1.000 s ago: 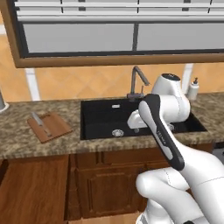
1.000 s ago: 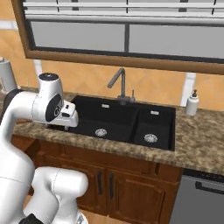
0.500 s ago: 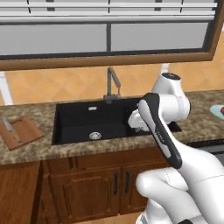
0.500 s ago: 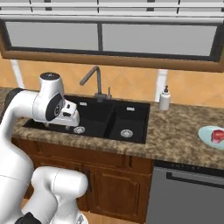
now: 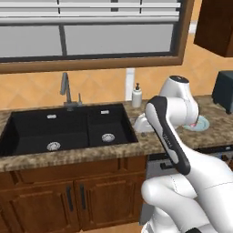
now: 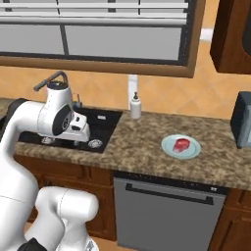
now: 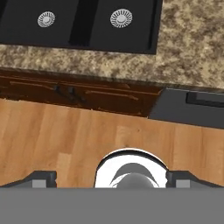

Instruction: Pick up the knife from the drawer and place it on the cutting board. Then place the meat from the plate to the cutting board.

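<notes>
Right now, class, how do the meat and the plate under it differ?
The meat is red-pink and lumpy; the plate is pale blue-green, flat and round. The meat is much smaller and sits on the plate, while the plate rests on the counter. Both lie to the right of the sink.

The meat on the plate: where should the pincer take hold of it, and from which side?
Grip the meat across its body, coming straight down from above. It is a small low chunk lying flat in the middle of the plate, so a side approach would likely hit the rim. The pincer looks open.
</notes>
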